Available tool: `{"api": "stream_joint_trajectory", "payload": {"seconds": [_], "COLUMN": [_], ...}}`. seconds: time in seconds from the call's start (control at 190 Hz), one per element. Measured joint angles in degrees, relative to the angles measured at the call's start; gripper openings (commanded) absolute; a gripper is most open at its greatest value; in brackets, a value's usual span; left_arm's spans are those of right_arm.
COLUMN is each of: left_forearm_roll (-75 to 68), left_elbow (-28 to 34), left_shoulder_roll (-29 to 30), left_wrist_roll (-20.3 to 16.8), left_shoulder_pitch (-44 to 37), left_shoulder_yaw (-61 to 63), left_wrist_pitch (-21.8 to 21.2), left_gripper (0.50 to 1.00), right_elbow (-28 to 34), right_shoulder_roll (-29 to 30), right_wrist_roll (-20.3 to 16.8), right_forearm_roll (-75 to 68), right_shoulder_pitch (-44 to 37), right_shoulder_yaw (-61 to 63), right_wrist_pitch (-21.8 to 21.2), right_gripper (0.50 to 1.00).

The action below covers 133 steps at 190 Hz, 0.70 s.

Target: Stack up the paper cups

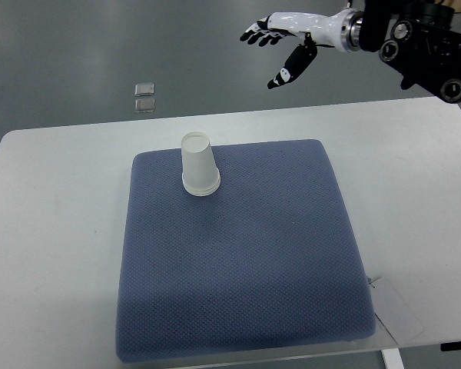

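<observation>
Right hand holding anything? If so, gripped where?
Nothing held. The white-and-black right hand is open, raised beyond the table's far edge, apart from the white paper cup standing upside down on the blue cushion.

A white counter w/ rounded corners is seen. A blue-grey textured cushion is laid flat on it, approx. centred; a white tag is seen at the cushion's near-right corner.

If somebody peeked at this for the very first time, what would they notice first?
Probably the white paper cup standing upside down near the far left corner of the big blue cushion, which covers the middle of the white table. Next, the robot's right hand at the top right, white with black fingertips, fingers spread and holding nothing, up beyond the table's far edge.
</observation>
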<state>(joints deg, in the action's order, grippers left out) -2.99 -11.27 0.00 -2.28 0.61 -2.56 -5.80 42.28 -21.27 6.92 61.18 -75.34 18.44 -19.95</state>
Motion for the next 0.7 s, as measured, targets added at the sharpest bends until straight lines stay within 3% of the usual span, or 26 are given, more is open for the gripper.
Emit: {"api": "stream_joint_trajectory", "payload": {"seconds": [0.2,0.336,0.52,0.699], "left_forearm_roll": [0.00,0.00,0.00,0.00], "left_elbow": [0.00,0.00,0.00,0.00], "left_shoulder_roll": [0.00,0.00,0.00,0.00], "left_wrist_roll": [0.00,0.00,0.00,0.00], "left_shoulder_pitch": [0.00,0.00,0.00,0.01], "left_shoulder_yaw": [0.00,0.00,0.00,0.00], "left_wrist_pitch": [0.00,0.00,0.00,0.00], "left_gripper": [1.000,1.000,1.000,1.000], "right_elbow": [-0.44,-0.69,-0.36,1.08], "right_shoulder_roll": [-4.76,-4.91,-3.73,-1.47], "right_wrist_roll": [-3.37,-5.32,-5.47,-4.96], "right_forearm_roll": [-22.21,-35.77,-47.83,-51.72], "right_shoulder_pitch": [9.19,13.15,17.59,21.10], "right_shoulder_yaw": [6.21,7.17,7.65,8.12], "right_wrist_pitch": [7.80,12.53,22.88,24.31], "right_gripper": [0.874,0.872,0.879,0.913]}}
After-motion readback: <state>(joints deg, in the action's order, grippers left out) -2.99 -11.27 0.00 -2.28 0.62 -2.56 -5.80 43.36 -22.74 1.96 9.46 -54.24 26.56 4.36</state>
